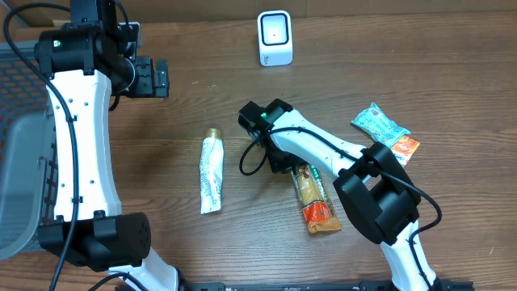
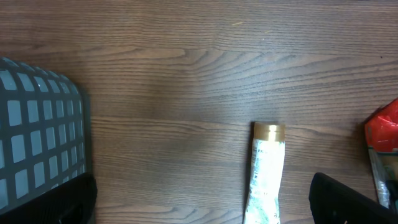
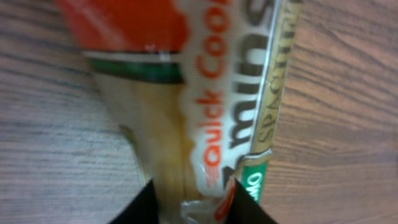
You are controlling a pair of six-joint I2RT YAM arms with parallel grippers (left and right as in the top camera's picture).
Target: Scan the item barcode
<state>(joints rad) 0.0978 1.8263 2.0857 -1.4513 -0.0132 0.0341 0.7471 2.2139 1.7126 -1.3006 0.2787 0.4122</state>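
Far left: one grey mesh plastic basket (image 1: 18, 153), and the left gripper (image 1: 161, 78) with jaws spread wide, empty. Centre: one white squeeze tube with a gold cap (image 1: 212, 174) lying flat, and one white box-shaped barcode scanner (image 1: 275, 38) at the far edge. Right: the right gripper (image 3: 196, 206) is clenched on the middle of one clear-and-orange spaghetti packet (image 1: 317, 202), which lies flat well apart from the scanner, with one teal sachet (image 1: 378, 124) just beside one orange sachet (image 1: 406, 149).

A long, narrow spaghetti packet (image 1: 317, 202) is laid on the wooden surface (image 1: 242, 242), right of centre and slightly slanted. Pale pasta is seen through its clear film. The near end is coloured red-orange, and "Quick Cook" is printed in red. A small white barcode scanner (image 1: 275, 38) is stood upright at the far edge, well apart.
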